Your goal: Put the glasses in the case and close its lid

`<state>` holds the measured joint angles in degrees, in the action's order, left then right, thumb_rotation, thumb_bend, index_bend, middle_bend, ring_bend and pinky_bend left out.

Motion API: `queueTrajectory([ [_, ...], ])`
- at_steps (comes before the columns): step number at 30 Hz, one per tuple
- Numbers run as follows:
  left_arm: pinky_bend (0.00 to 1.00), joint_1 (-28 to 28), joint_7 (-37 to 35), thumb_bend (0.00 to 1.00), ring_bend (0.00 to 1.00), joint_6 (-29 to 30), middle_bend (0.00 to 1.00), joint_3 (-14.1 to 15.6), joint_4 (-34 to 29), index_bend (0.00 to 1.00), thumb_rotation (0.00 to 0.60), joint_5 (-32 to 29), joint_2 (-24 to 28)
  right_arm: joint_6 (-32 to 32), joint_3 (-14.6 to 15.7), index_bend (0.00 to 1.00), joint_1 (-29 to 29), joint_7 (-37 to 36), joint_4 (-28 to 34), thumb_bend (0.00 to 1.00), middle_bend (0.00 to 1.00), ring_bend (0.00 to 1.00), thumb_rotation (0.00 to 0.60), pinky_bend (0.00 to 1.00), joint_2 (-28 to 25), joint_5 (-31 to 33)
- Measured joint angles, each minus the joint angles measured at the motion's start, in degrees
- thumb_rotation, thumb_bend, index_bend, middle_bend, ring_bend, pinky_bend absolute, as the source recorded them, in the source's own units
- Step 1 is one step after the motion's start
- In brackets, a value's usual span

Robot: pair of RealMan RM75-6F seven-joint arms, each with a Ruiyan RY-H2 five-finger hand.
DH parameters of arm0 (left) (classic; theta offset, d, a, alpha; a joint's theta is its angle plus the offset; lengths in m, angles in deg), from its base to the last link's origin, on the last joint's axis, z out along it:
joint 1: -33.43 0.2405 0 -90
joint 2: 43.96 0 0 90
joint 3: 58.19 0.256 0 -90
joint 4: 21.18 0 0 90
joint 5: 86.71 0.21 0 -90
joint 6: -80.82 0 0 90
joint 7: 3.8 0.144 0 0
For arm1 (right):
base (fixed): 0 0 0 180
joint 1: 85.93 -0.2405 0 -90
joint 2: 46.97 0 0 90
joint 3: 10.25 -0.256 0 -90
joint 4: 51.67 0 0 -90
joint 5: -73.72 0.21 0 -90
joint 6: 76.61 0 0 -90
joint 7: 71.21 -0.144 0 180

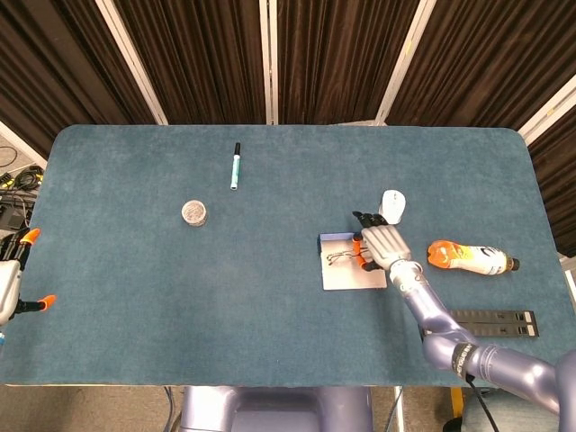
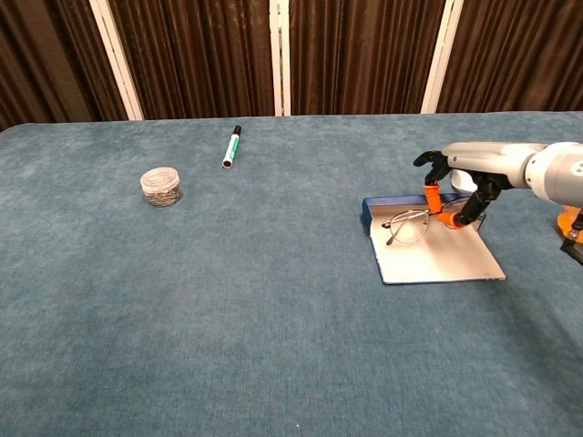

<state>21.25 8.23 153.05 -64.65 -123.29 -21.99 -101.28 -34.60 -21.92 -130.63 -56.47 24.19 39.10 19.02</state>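
Observation:
The glasses (image 2: 407, 225) (image 1: 340, 257) have thin metal rims and hang over the far end of the open blue case (image 2: 437, 259) (image 1: 351, 275), near its blue tray. My right hand (image 2: 460, 187) (image 1: 380, 241) pinches them by the bridge, just above the case. The case lies flat with its pale lid spread toward the front. My left hand (image 1: 13, 279) sits at the table's left edge, holding nothing, fingers apart.
A white mouse (image 1: 392, 206) lies just behind the case. An orange bottle (image 1: 470, 257) and a black strip (image 1: 480, 323) are to the right. A small round jar (image 2: 161, 187) and a green marker (image 2: 231, 147) sit far left.

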Motion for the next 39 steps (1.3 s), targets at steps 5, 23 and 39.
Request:
queueTrajectory([
  [5, 0.00, -0.24, 0.38, 0.00, 0.00, -0.25, 0.00, -0.04, 0.16, 0.00, 0.600, -0.79, -0.16, -0.31, -0.16, 0.62, -0.93, 0.07, -2.60, 0.41, 0.01, 0.00, 0.600, 0.00, 1.41, 1.40],
  [23, 0.00, -1.17, 0.82, 0.00, 0.00, -1.78, 0.00, 0.05, 1.05, 0.00, 0.600, -2.76, -0.48, 2.54, -0.14, 0.00, -2.44, 3.89, 0.07, 0.08, 0.00, 0.00, 0.600, 0.00, 0.86, 4.95],
  [39, 0.00, -1.50, 0.52, 0.00, 0.00, -2.18, 0.00, 0.07, 1.43, 0.00, 0.600, -3.38, -0.54, 3.84, 2.35, 0.00, -3.17, 6.11, -3.63, 0.06, 0.00, 0.00, 0.600, 0.00, 4.23, 1.80],
])
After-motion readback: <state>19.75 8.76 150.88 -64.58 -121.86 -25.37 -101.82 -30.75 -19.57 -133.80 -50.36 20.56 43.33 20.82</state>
